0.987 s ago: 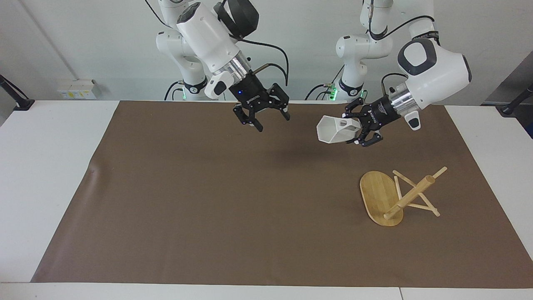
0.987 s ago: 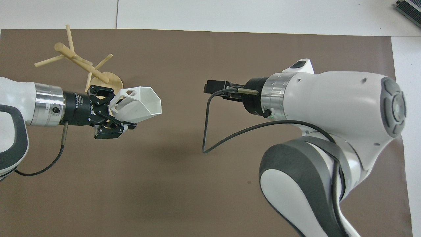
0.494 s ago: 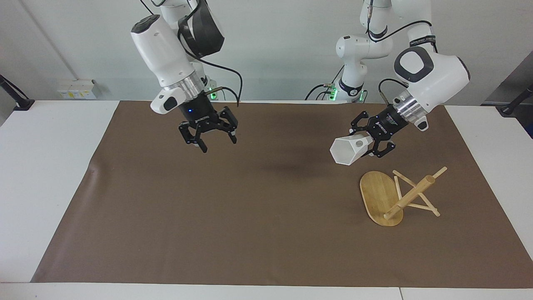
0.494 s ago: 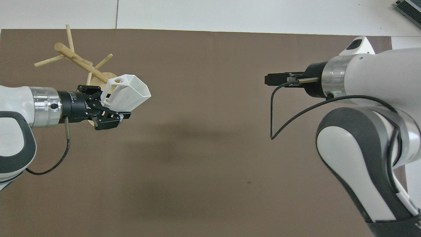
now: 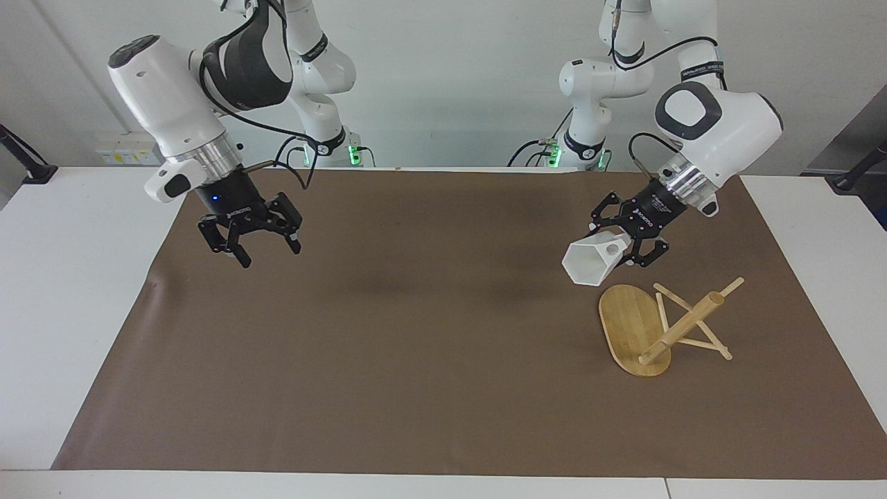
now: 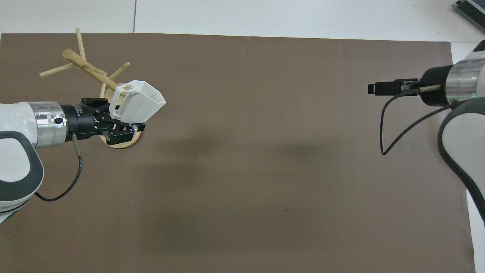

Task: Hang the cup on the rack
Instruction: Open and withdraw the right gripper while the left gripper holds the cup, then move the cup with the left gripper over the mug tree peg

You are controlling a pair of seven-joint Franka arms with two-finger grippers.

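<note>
In the facing view the left gripper (image 5: pixel 629 244) grips the cup (image 5: pixel 591 263) at the rack's (image 5: pixel 634 326) eleven o'clock, the empty right gripper (image 5: pixel 251 244) spread wide over the mat (image 5: pixel 388 360); overhead, the cup (image 6: pixel 137 100) overlaps the rack (image 6: pixel 85 68) at five o'clock.

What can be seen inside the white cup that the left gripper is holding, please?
Nothing shows inside the cup: in the facing view its open mouth reveals bare white walls. The deepest part, toward the left gripper, cannot be seen.
</note>
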